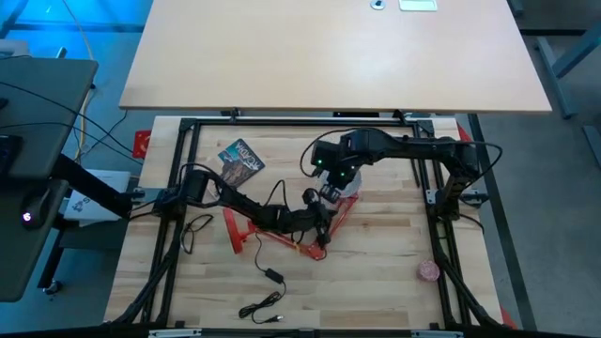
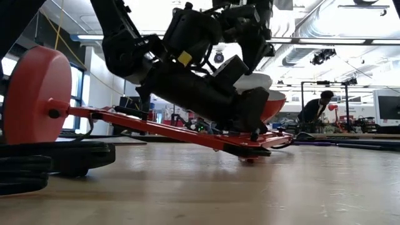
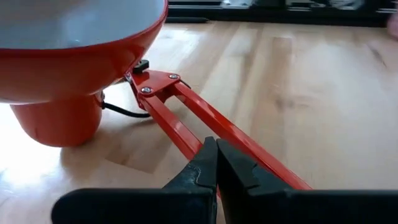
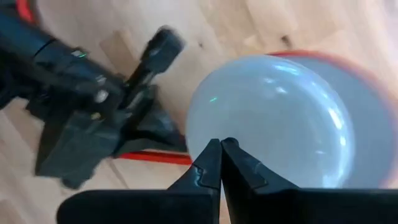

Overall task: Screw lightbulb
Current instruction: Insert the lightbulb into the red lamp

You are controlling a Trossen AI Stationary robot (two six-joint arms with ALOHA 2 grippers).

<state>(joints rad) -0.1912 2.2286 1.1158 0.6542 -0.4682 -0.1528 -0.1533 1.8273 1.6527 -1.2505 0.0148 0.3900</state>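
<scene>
A red desk lamp lies on the wooden table. Its round base [image 2: 36, 94] stands on edge at the left. Its red arm [image 1: 282, 238] slopes down toward the shade [image 2: 277, 103], which opens upward. The white lightbulb [image 4: 277, 118] sits in the shade, its dome [image 2: 253, 80] showing above the red rim. My left gripper [image 1: 319, 223] is shut at the lamp's arm near the shade. My right gripper [image 4: 221, 152] points down over the bulb's dome, shut with nothing between its fingers. My left gripper is shut at the lamp's red arm [image 3: 200, 138] with nothing between its two fingers, a short way back from the joint at the shade. It comes in slanting down from the table's left, and the arm runs on ahead toward the shade. My right gripper's shut tips stand over the lightbulb's dome; whether they touch it I cannot tell.
A printed card [image 1: 242, 161] lies at the far left of the table. The lamp's black cord and plug [image 1: 270, 278] trail toward the near edge. A small pinkish round thing [image 1: 429, 271] sits near the right. A person [image 2: 317, 106] stands in the room behind.
</scene>
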